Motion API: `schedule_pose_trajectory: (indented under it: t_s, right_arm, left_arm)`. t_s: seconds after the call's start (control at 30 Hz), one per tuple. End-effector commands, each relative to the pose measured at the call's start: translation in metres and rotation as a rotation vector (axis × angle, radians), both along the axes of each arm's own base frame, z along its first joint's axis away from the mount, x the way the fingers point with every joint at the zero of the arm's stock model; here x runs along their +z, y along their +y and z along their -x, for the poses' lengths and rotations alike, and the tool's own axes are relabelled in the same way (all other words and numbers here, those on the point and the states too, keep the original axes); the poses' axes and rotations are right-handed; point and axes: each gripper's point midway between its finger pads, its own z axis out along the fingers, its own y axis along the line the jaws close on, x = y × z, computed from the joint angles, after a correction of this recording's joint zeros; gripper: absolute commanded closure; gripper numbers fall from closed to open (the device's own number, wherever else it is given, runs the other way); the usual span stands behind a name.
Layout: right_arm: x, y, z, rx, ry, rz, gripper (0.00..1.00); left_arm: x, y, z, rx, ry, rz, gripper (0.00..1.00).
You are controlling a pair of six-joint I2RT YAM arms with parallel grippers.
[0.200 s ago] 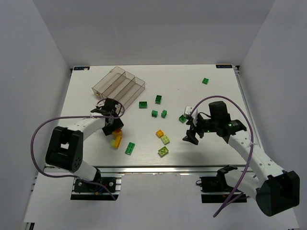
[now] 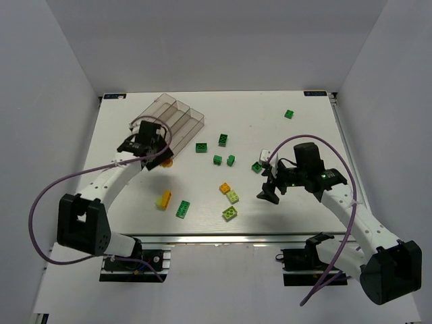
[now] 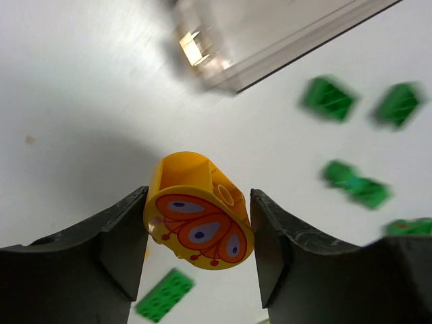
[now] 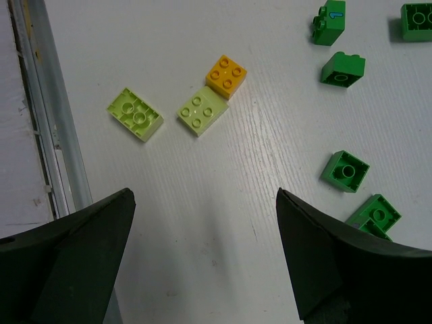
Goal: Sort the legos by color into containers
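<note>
My left gripper [image 2: 158, 158] [image 3: 199, 202] is shut on an orange-yellow rounded brick [image 3: 199, 216] with a printed wing pattern. It holds the brick above the table, just in front of the clear four-compartment tray [image 2: 177, 113] [image 3: 283, 47]. My right gripper [image 2: 269, 191] [image 4: 206, 202] is open and empty over bare table. An orange brick [image 4: 226, 75] and two lime bricks [image 4: 201, 112] [image 4: 135, 113] lie ahead of it. Dark green bricks [image 4: 345, 170] [image 4: 343, 69] lie farther back on the table.
Dark green bricks lie mid-table [image 2: 201, 147] [image 2: 223, 140] [image 2: 217, 160], and one lies far right [image 2: 289, 113]. A yellow brick [image 2: 163, 200] and a green plate [image 2: 183, 209] lie near the front left. The table's metal rail [image 4: 40, 101] runs along the front edge.
</note>
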Motion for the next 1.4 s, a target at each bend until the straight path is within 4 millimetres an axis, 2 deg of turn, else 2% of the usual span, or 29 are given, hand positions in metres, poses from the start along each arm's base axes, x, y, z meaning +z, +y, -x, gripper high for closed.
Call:
schedule_pose_trajectory:
  t_s: [0.0,0.03,0.1,0.13,0.2,0.37,0.4,0.5,0.57,0.6,0.63,0.73,0.77,0.87,1.23,1.37]
  right_arm:
    - [0.016,0.008,-0.005,0.02,-0.031,-0.04,0.11]
    - [0.016,0.008,-0.005,0.022,-0.032,-0.043,0.1]
    - [0.018,0.009,-0.006,0.024,-0.031,-0.047,0.11]
    - [0.018,0.009,-0.005,0.025,-0.031,-0.048,0.1]
    - [0.019,0.01,-0.005,0.025,-0.029,-0.052,0.11]
    - [0.02,0.01,-0.005,0.023,-0.035,-0.055,0.1]
    - [0.02,0.01,-0.005,0.024,-0.035,-0.055,0.11]
    - [0.02,0.009,-0.005,0.025,-0.042,-0.055,0.11]
    - [0.021,0.01,-0.004,0.026,-0.046,-0.058,0.11]
    - [0.02,0.009,-0.005,0.023,-0.048,-0.056,0.11]
    - [0.02,0.009,-0.005,0.023,-0.05,-0.056,0.11]
    - [0.02,0.009,-0.005,0.023,-0.05,-0.056,0.11]
    - [0.021,0.009,-0.005,0.023,-0.051,-0.059,0.11]
    - [0.02,0.009,-0.006,0.022,-0.052,-0.056,0.11]
    - [0.02,0.009,-0.007,0.022,-0.045,-0.048,0.11]
    - [0.019,0.008,-0.006,0.021,-0.042,-0.046,0.11]
  left_arm:
    - [0.064,-0.007,-0.03,-0.019,-0.167,0.021,0.93]
    - [0.075,-0.009,-0.037,-0.017,-0.185,0.024,0.93]
    - [0.081,-0.008,-0.052,-0.024,-0.19,0.004,0.93]
    - [0.08,-0.006,-0.052,-0.022,-0.187,-0.002,0.93]
    - [0.091,-0.005,-0.071,-0.014,-0.209,-0.008,0.94]
    - [0.115,0.02,-0.12,0.054,-0.281,-0.028,0.97]
    - [0.121,0.023,-0.136,0.066,-0.3,-0.029,0.97]
    - [0.126,0.039,-0.167,0.101,-0.328,-0.061,0.97]
    - [0.125,0.05,-0.181,0.112,-0.336,-0.086,0.97]
    - [0.132,0.053,-0.189,0.119,-0.355,-0.091,0.97]
    - [0.121,0.058,-0.198,0.121,-0.34,-0.107,0.98]
    - [0.118,0.068,-0.212,0.134,-0.347,-0.134,0.97]
    - [0.108,0.07,-0.217,0.132,-0.332,-0.14,0.97]
    - [0.101,0.077,-0.229,0.141,-0.332,-0.16,0.97]
    - [0.074,0.095,-0.259,0.172,-0.321,-0.245,0.96]
    - [0.068,0.097,-0.265,0.163,-0.314,-0.261,0.92]
